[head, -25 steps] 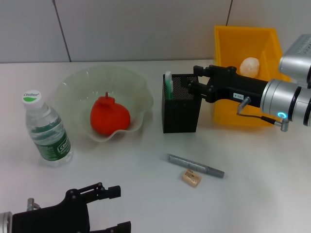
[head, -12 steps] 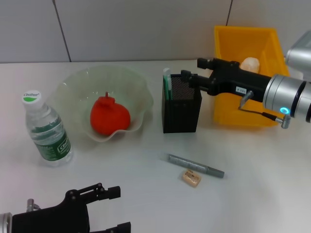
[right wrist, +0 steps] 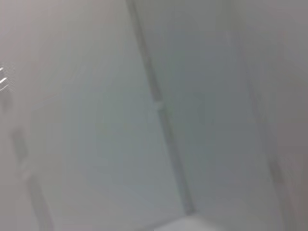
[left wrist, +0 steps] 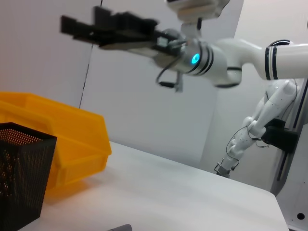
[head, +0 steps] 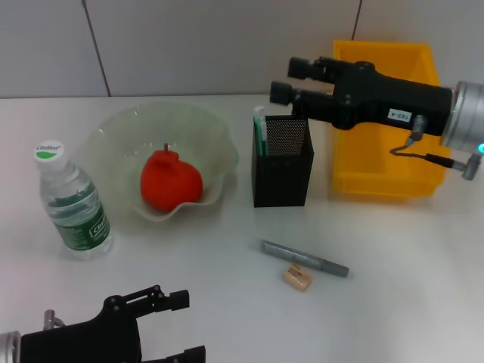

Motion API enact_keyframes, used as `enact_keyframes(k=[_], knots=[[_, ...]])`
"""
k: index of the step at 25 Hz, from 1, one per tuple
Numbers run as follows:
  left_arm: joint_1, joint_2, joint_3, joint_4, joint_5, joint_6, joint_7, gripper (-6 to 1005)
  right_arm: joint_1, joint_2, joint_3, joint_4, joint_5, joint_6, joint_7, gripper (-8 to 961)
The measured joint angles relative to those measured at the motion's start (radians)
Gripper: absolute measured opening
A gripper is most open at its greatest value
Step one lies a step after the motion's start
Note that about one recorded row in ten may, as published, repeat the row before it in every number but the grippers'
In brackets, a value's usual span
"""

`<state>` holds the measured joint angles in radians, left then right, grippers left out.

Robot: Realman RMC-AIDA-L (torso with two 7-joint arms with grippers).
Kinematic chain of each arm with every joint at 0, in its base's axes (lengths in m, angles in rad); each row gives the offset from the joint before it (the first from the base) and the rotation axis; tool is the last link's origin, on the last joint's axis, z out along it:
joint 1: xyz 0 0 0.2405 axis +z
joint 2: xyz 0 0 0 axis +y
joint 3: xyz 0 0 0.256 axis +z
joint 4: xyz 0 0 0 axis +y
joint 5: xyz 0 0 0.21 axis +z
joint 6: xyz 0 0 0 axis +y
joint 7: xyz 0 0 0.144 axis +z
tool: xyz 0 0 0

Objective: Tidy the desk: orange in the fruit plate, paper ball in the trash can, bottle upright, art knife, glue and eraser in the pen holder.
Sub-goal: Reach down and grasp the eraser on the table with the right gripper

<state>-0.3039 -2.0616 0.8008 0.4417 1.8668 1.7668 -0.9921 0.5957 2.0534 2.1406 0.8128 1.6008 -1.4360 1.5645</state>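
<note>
The orange (head: pixel 172 180) lies in the pale green fruit plate (head: pixel 214 136). At the far left the bottle (head: pixel 72 200) stands upright. The mint-green art knife (head: pixel 261 132) stands inside the black mesh pen holder (head: pixel 282 170), (left wrist: pixel 19 178). On the table in front of it lie the grey glue (head: pixel 305 258) and the beige eraser (head: pixel 297 276). My right gripper (head: pixel 290 79), (left wrist: pixel 82 29) hovers open and empty above the holder. It reaches in across the yellow trash can (head: pixel 386 155), (left wrist: pixel 62 139). The paper ball is hidden behind that arm. Open and empty, my left gripper (head: pixel 178 327) rests at the near left edge.
A grey panelled wall runs behind the table. White tabletop lies bare between the bottle, the plate and the glue. The right wrist view shows only the wall.
My right gripper has lifted from the pen holder's rim and now sits higher, covering the paper ball in the trash can. The art knife stays in the holder. The left arm has not moved.
</note>
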Motion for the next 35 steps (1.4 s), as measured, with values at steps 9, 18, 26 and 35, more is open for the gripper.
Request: enact_keyframes(k=[9,18,26,35], knots=[[-0.003,0.0,0.001,0.0,0.0,-0.001,-0.017,802,0.133,-0.025,-0.041,0.292,-0.453,-0.27,0.399,670],[0.001,0.001,-0.003,0.0,-0.005,-0.008,-0.045,802,0.36,-0.015,-0.186,0.309,-0.86,-0.329,0.848,669],[-0.001,0.001,-0.004,0.0,-0.006,-0.009,-0.048,802,0.485,0.025,-0.36,0.215,-1.009,-0.339,1.046,668],[-0.001,0.0,-0.005,0.0,-0.006,-0.008,-0.04,802,0.53,0.036,-0.509,0.073,-0.993,-0.214,1.15,667]])
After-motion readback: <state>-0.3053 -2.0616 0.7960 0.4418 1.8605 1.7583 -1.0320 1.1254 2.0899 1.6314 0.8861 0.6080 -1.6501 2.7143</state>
